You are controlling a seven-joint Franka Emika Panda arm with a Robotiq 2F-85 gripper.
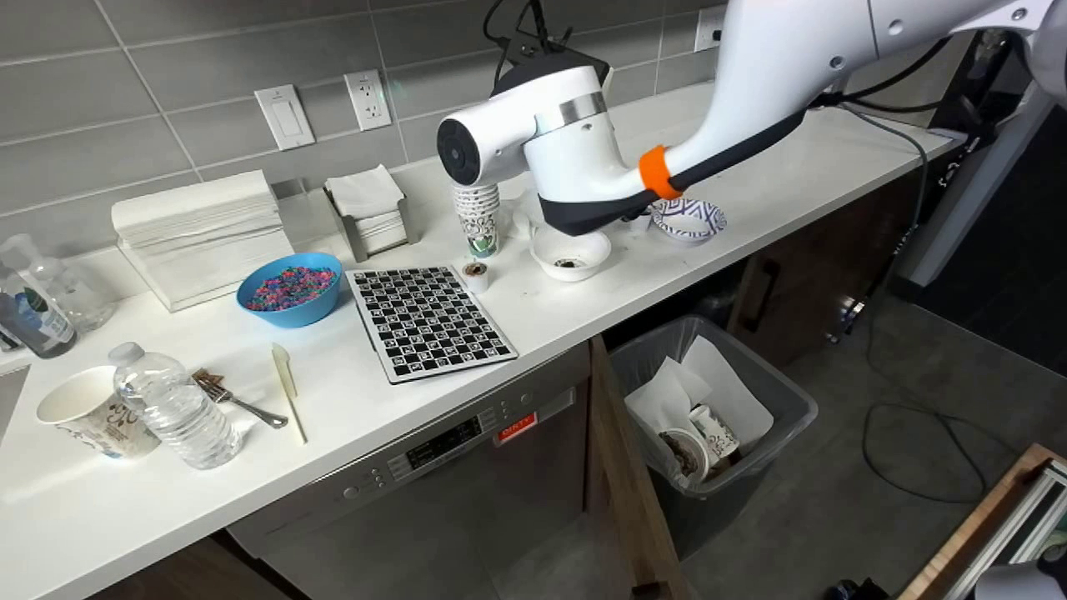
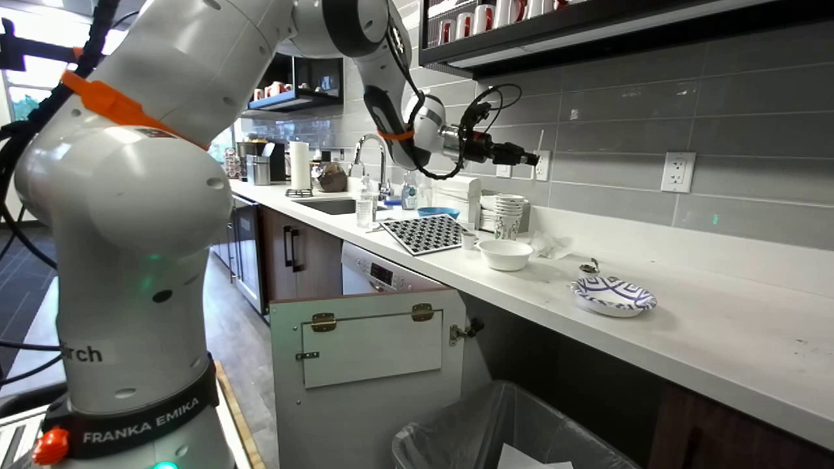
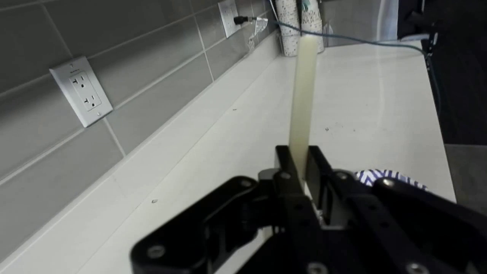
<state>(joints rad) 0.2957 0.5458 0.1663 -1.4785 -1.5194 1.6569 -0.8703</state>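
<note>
A pale cream strip, seemingly a plastic utensil handle (image 3: pixel 303 87), stands between the fingertips of my gripper (image 3: pixel 298 152), which is shut on it. In an exterior view the gripper (image 2: pixel 535 158) hangs high over the counter near the tiled wall, and the thin utensil (image 2: pixel 540 138) points upright, extending above and below the fingers. The arm hides the gripper in an exterior view. Lower down on the counter are a white bowl (image 2: pixel 505 254) with dark residue inside and a blue-and-white patterned bowl (image 2: pixel 612 296), whose rim (image 3: pixel 374 176) peeks out beside the right finger.
A checkered board (image 1: pixel 433 321), small cup (image 1: pixel 475 279), stacked paper cups (image 1: pixel 479 229) and blue bowl (image 1: pixel 304 315) of beads share the counter (image 1: pixel 333 400). A water bottle (image 1: pixel 179 408) stands farther along. Below, an open cabinet door (image 2: pixel 371 345) adjoins a lined bin (image 1: pixel 771 371).
</note>
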